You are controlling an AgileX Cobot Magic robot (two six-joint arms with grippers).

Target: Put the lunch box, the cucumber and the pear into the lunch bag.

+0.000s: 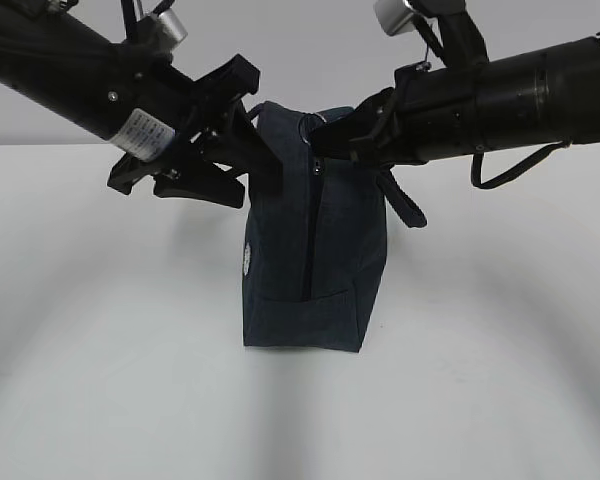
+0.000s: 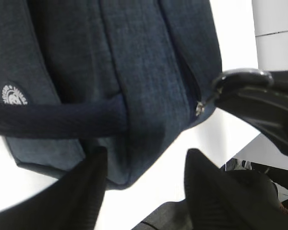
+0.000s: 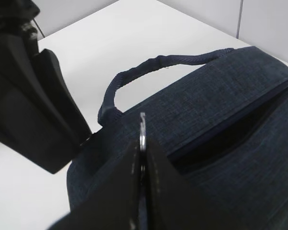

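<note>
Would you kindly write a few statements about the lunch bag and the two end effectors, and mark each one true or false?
1. The bag stands upright on the table. True.
2. The right end effector is shut on the zipper ring. True.
3. The pear lies on the table beside the bag. False: no pear shows in any view.
4. The left end effector is clamped flat shut. False: its fingers stand apart, by the bag's end.
5. The bag carries a small round logo. True.
</note>
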